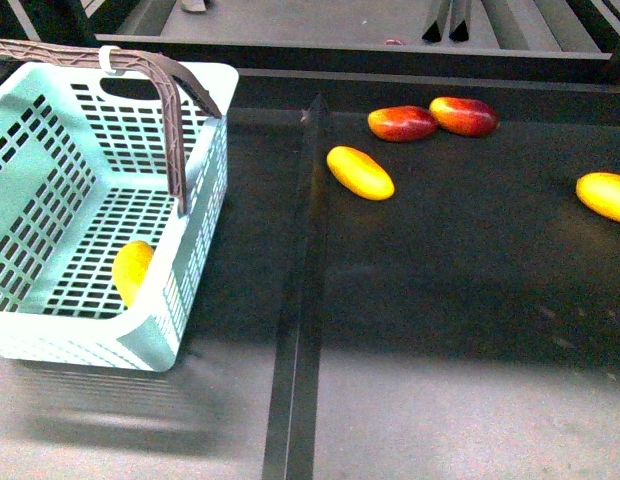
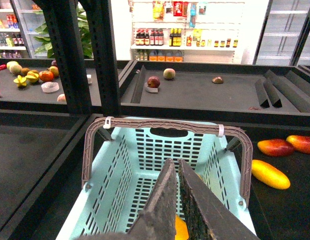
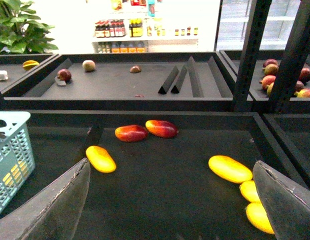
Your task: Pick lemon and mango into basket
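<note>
With the smooth yellow-orange lemon (image 1: 132, 270) lying in the teal slotted plastic basket (image 1: 50, 330) at lower left beneath the closed, empty left tool (image 2: 177, 200), the wide-open, empty right tool (image 3: 170, 200) is facing the red-yellow mangoes (image 3: 131, 133), long axes crosswise, upper centre.

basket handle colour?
Brown, arched over the light teal basket; the handle shows best in the left wrist view.

The lemon (image 1: 132, 270) is lying inside the basket (image 1: 50, 130), against its near right wall. Right of the basket, several yellow fruits (image 1: 360, 172) and two red fruits (image 1: 432, 119) are resting on the worktop (image 1: 440, 330).
</note>
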Robot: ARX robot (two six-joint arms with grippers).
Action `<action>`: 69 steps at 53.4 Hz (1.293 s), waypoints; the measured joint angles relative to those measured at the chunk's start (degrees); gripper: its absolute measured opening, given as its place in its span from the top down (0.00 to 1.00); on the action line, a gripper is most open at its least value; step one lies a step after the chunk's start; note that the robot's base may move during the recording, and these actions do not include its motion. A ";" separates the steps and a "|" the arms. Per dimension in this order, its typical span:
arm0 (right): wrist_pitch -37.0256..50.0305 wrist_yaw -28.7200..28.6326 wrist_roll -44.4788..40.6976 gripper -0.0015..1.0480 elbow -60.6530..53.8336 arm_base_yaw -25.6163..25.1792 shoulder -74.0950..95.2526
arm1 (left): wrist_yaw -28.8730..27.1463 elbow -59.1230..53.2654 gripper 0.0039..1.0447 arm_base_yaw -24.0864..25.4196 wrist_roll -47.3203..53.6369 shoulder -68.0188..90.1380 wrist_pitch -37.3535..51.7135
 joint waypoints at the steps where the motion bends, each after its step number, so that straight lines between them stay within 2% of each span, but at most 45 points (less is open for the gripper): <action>1: 0.00 0.00 0.00 0.08 0.00 0.00 0.00 | 0.00 0.00 0.97 0.00 0.00 -0.42 -0.42; 18: 0.00 0.00 0.00 0.08 0.00 0.00 0.00 | 0.00 0.02 0.97 0.00 0.00 -6.16 -6.21; 23: 0.00 -0.02 0.00 0.08 0.00 0.00 0.00 | -0.02 0.02 0.97 0.02 0.02 -14.86 -15.61; 47: 0.00 -0.02 -0.02 0.08 0.00 0.00 0.00 | -0.02 0.02 0.97 0.00 0.00 -15.65 -15.96; 62: 0.00 0.00 0.00 0.08 0.00 0.00 0.00 | -0.02 0.02 0.48 0.00 0.02 -15.65 -15.96; 69: 0.00 0.00 -0.02 0.08 0.00 0.00 0.00 | -0.02 0.02 0.13 0.02 0.02 -15.65 -15.96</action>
